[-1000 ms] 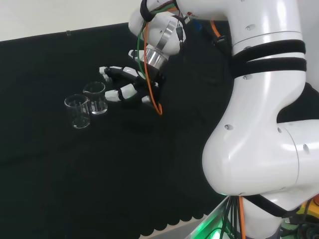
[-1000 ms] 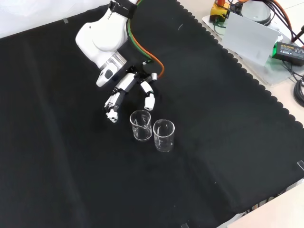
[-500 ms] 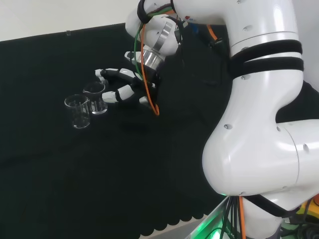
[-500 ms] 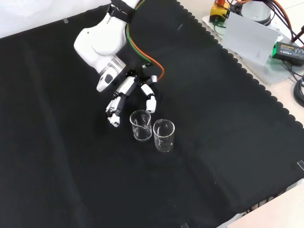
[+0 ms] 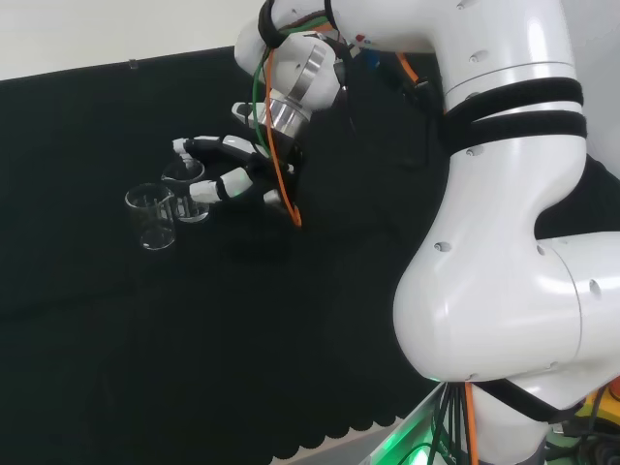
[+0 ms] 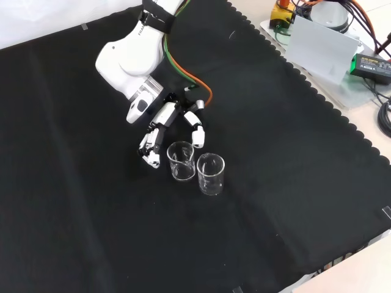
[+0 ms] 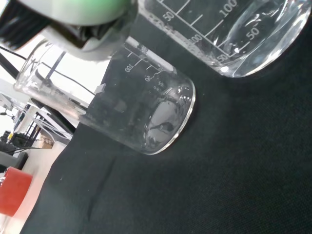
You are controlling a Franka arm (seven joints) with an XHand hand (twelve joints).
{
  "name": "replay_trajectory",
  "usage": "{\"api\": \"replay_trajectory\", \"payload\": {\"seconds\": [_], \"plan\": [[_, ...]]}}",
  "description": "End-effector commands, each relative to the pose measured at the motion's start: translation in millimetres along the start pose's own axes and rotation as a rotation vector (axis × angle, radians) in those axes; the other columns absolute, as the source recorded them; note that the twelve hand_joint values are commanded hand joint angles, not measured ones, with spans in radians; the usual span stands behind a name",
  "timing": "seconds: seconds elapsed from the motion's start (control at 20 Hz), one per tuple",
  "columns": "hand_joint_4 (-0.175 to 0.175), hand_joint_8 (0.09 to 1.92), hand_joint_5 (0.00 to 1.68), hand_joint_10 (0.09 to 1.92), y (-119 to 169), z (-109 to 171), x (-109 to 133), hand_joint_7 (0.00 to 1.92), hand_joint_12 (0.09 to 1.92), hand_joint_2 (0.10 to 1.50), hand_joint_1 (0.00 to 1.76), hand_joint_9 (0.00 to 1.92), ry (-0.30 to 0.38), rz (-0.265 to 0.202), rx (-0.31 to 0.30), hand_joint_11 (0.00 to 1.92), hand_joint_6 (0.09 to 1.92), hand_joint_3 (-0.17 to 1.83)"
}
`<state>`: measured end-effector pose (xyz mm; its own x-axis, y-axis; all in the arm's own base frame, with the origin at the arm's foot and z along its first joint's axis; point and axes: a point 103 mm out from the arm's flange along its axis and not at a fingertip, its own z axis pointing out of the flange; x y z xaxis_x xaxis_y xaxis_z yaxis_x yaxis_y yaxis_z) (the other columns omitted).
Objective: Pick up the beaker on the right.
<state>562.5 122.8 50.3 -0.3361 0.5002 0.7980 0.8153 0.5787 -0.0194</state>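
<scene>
The fingers [image 6: 151, 148] are spread and only slightly bent, holding nothing; they and the thumb reach to either side of the nearer beaker [image 6: 181, 161], with no contact visible. The hand [image 6: 170, 125] sits at about eleven o'clock from that glass in the front view. The beaker stands upright on the black cloth [image 6: 275, 201], mouth up. A second beaker [image 6: 210, 174] stands upright just beside it, at about four o'clock.
</scene>
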Motion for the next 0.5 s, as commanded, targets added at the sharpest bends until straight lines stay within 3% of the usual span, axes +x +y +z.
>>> {"api": "replay_trajectory", "payload": {"seconds": [0.05,0.5], "plan": [[-0.055,0.63,0.29,0.64,-0.3,0.5,0.9,0.26,1.25,0.46,0.89,0.35,-0.004,-0.01,0.009,0.0,0.09,0.71],[-0.048,0.62,0.31,0.63,1.8,8.5,0.0,0.3,1.28,0.46,0.88,0.39,0.005,-0.021,-0.008,0.0,0.09,0.72]]}}
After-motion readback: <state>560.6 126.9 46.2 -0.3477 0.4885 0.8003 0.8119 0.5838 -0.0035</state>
